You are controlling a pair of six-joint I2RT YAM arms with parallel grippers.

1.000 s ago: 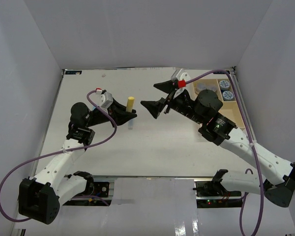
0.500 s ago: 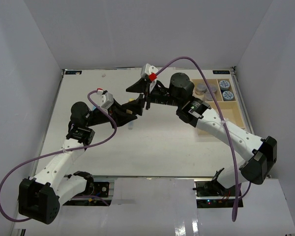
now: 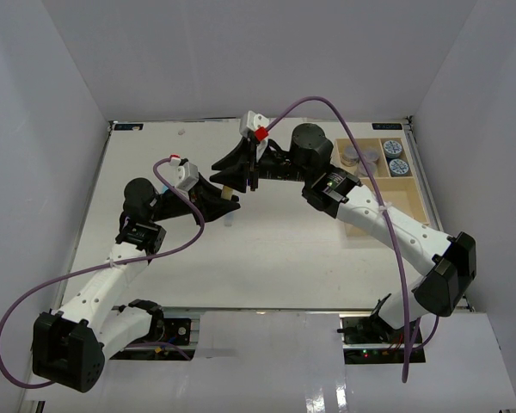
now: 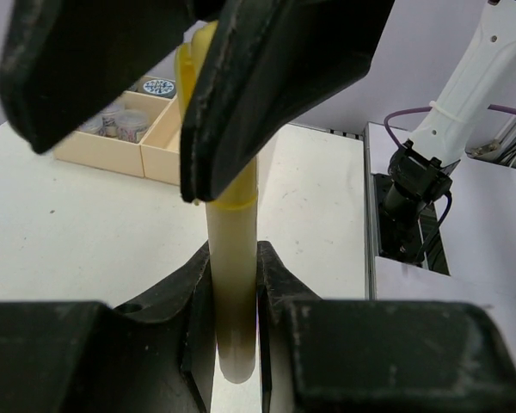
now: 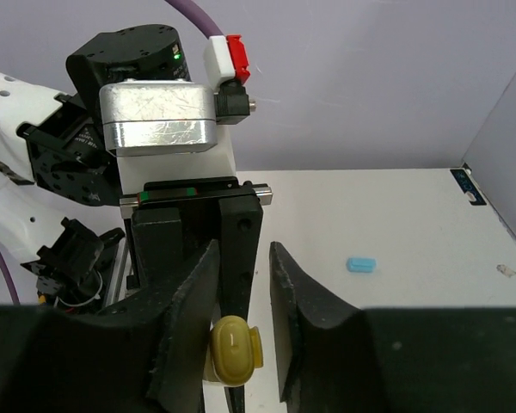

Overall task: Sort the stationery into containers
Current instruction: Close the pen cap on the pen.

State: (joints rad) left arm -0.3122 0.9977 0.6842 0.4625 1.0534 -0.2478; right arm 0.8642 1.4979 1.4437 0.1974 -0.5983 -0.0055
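A pale yellow marker (image 3: pixel 228 190) stands upright in my left gripper (image 3: pixel 230 197), which is shut on its lower barrel (image 4: pixel 232 284). My right gripper (image 3: pixel 238 172) has come over from the right, and its jaws flank the marker's cap (image 5: pixel 235 350). In the right wrist view one finger (image 5: pixel 189 318) touches the cap, while a narrow gap remains at the other finger (image 5: pixel 305 318). The wooden tray (image 3: pixel 415 191) lies at the far right, with blue-patterned rolls (image 3: pixel 396 156) and grey rolls (image 3: pixel 359 156) in its small sections.
A small blue block (image 5: pixel 361 264) lies on the white table just past the left gripper, also showing as the blue block (image 3: pixel 230 221) from above. The right arm stretches across the table from the tray side. White walls close in the table on three sides.
The right arm swung left from near the tray to the top of the marker, and its jaws narrowed from wide open to close around the cap. The left arm held still.
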